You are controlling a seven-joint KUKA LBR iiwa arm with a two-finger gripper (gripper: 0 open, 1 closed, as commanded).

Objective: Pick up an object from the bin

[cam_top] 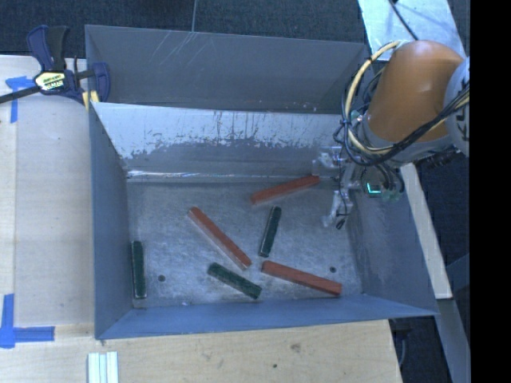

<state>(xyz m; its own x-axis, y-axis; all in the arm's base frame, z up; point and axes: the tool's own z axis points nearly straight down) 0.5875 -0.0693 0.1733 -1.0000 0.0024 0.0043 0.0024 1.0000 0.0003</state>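
Observation:
My gripper (341,214) hangs at the right side of the bin, its slim fingers pointing down with nothing seen between them. Just to its upper left a reddish-brown bar (285,190) lies slanted near the back wall. A dark green bar (270,230) lies steeply angled to the gripper's lower left. Below the gripper, near the front right corner, rests a second reddish-brown bar (301,278).
A third reddish-brown bar (219,237) lies diagonally mid-bin, with a dark green bar (235,281) just below it. Another dark green bar (138,269) lies along the left wall. The arm with its orange cover and cables stands over the right rim.

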